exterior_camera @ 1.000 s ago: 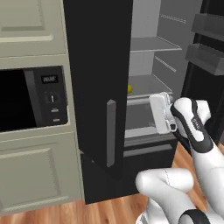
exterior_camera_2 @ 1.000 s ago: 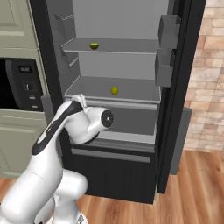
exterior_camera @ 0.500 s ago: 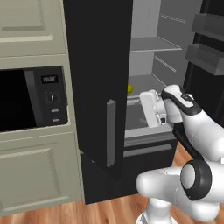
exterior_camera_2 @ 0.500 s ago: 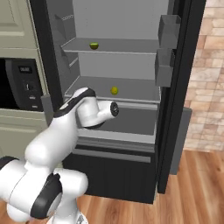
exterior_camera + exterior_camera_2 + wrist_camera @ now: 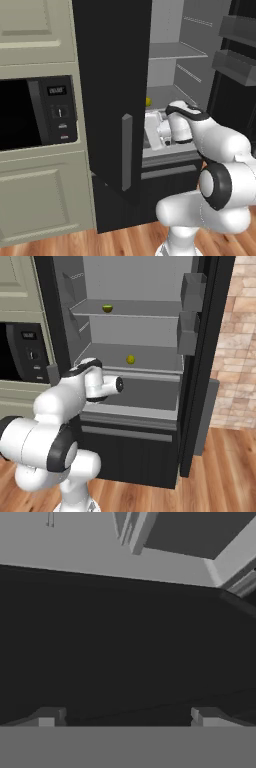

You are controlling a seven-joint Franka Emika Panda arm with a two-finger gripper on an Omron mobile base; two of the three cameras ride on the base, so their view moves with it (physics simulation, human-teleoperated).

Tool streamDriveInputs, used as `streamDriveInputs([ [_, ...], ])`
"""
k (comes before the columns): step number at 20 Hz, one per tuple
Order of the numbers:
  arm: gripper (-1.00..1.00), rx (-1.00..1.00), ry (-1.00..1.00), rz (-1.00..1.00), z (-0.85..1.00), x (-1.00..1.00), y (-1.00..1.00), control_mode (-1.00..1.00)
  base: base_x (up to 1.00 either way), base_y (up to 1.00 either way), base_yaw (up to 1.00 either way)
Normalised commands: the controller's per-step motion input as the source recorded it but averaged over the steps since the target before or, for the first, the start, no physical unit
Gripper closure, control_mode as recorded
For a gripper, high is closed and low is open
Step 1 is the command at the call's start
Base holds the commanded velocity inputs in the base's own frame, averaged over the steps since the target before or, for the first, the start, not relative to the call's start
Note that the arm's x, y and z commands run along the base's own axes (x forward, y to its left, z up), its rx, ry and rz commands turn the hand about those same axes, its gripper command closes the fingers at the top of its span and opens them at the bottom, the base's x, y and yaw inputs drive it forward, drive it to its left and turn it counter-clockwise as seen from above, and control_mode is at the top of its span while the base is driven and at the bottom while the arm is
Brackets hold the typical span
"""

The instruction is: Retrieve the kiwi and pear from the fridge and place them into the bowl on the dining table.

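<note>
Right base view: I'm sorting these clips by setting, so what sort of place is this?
Most likely a home kitchen: an open black fridge with grey shelves holding a kiwi and a pear, a built-in microwave set in cream cabinets, and a wood floor.

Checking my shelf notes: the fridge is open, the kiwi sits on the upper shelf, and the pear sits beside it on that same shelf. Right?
Not quite. The fridge is open and the kiwi is on the upper shelf, but the pear lies on the shelf below, not beside it. The right base view shows both fruits.
</note>
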Motion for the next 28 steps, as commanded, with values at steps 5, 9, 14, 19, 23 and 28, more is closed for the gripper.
streamDriveInputs([
  [5,-1.00,0.00,-0.28,0.10,0.00,-0.58,0.66,-1.00,0.00,0.00,0.00],
  [9,-1.00,0.00,-0.12,0.19,0.00,-1.00,0.86,-1.00,0.00,0.00,0.00],
  [14,-1.00,0.00,-0.01,0.23,0.00,-0.91,1.00,-1.00,0.00,0.00,0.00],
  [19,-1.00,0.00,0.00,0.15,0.00,-0.10,1.00,-1.00,0.00,0.00,0.00],
  [23,-1.00,0.00,-0.11,0.04,0.09,-0.11,0.65,-1.00,0.00,0.00,0.00],
  [28,-1.00,0.00,-0.29,-0.12,0.42,-0.81,-0.77,-1.00,0.00,0.00,0.00],
])
